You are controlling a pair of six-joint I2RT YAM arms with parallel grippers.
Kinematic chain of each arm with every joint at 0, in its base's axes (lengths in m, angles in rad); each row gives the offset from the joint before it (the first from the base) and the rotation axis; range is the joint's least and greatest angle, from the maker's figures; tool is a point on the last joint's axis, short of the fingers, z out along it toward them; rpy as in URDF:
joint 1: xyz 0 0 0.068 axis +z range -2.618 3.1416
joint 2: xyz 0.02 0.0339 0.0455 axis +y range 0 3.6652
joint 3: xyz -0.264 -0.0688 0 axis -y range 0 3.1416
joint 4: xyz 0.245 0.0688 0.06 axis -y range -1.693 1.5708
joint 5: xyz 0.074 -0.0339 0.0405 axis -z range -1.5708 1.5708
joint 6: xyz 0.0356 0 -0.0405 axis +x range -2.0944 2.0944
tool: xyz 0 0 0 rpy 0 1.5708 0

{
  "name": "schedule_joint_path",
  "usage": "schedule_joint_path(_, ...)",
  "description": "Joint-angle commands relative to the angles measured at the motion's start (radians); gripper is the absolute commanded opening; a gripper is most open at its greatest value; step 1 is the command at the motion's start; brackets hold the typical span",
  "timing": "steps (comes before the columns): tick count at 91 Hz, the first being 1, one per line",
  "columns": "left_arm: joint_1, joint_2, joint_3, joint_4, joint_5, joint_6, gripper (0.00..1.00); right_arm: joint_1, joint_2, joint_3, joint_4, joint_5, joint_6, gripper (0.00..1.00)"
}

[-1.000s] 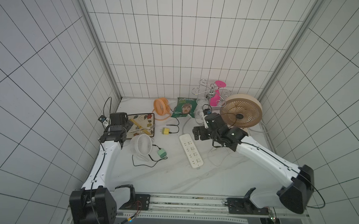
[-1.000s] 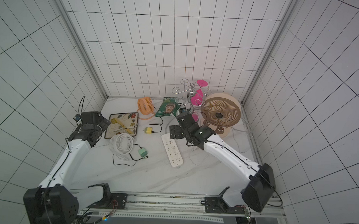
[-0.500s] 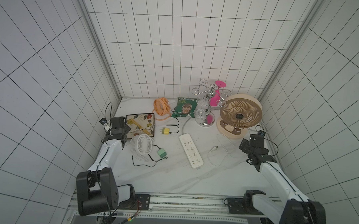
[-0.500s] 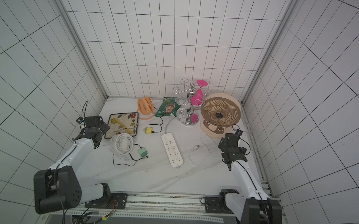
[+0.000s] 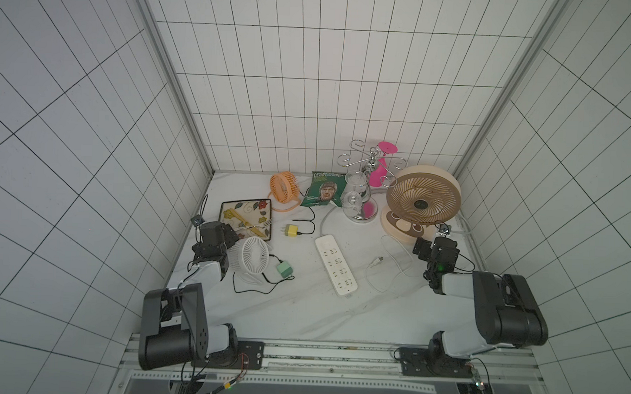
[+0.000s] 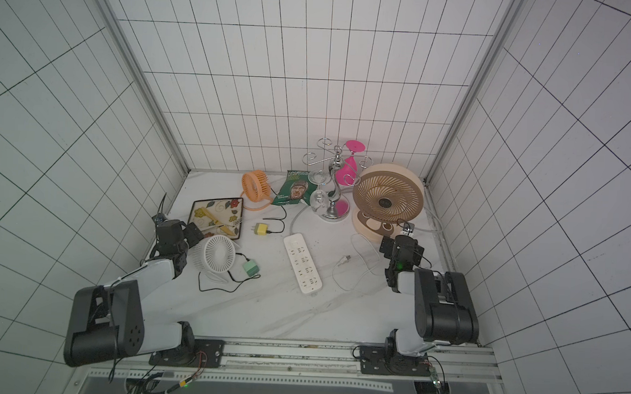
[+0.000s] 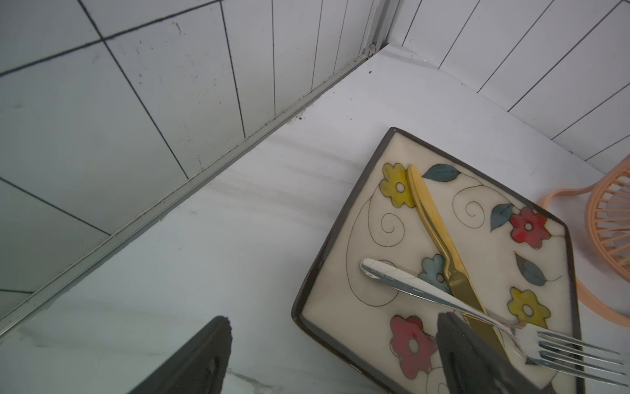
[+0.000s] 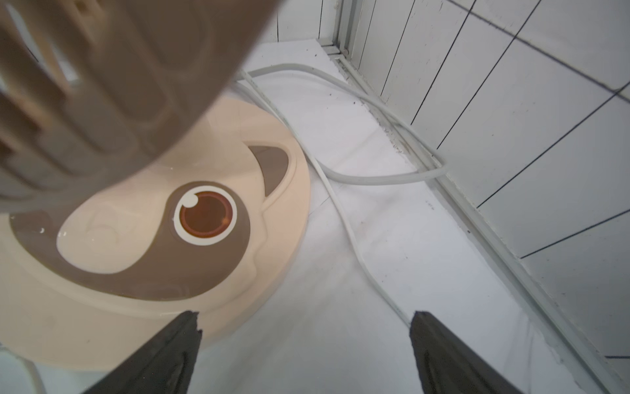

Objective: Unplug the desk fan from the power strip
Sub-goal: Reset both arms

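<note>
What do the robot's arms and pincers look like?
The left arm and right arm have white shells, bulky black joints and thin black cables at the wrists. The left gripper and right gripper each have two dark wedge-shaped fingers. The right wrist shows a green light.

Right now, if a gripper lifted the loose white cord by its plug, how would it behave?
Probably floppy: the cord lies in slack loops beside the power strip. Likely light, being thin. It may tug the tan fan, since it seems to lead toward its base.
</note>
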Motion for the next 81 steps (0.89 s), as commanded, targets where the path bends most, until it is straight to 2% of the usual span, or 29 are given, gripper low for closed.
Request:
schedule_joint_path(1, -0.035, 0.014, -0.019, 0.213, 0.053, 0.088, 0.95, -0.038, 0.002, 0.017, 0.111, -0.064, -0.005, 0.99)
schedule_joint_path(4, -0.047, 0.025, -0.022, 0.241, 0.046, 0.097, 0.95, -0.043, -0.015, 0.026, 0.059, -0.073, 0.000, 0.99)
schedule_joint_path(12, -0.078, 0.063, -0.040, 0.361, 0.044, 0.116, 0.95, -0.045, 0.000, 0.020, 0.101, -0.073, -0.001, 0.99)
schedule_joint_path(29, -0.126, 0.175, -0.033, 0.467, 0.140, 0.206, 0.96, -0.047, -0.004, 0.026, 0.075, -0.078, 0.002, 0.99)
schedule_joint_path(38, -0.140, 0.272, -0.095, 0.739, 0.146, 0.238, 0.97, -0.048, -0.002, 0.027, 0.076, -0.078, 0.005, 0.99)
schedule_joint_path(45, -0.163, 0.213, -0.043, 0.520, 0.061, 0.227, 0.98, -0.049, -0.003, 0.027, 0.076, -0.080, 0.005, 0.99)
schedule_joint_path(53, -0.212, 0.249, -0.060, 0.622, -0.049, 0.253, 0.99, -0.051, -0.004, 0.029, 0.077, -0.081, 0.006, 0.99)
schedule_joint_path(62, -0.218, 0.221, -0.037, 0.525, -0.057, 0.242, 0.98, -0.050, -0.003, 0.028, 0.076, -0.082, 0.006, 0.99)
schedule_joint_path(68, -0.228, 0.236, -0.052, 0.580, -0.082, 0.254, 0.99, -0.051, -0.004, 0.028, 0.072, -0.083, 0.006, 0.99)
schedule_joint_path(81, -0.227, 0.236, -0.034, 0.541, -0.078, 0.249, 0.98, -0.051, -0.004, 0.029, 0.070, -0.083, 0.005, 0.99)
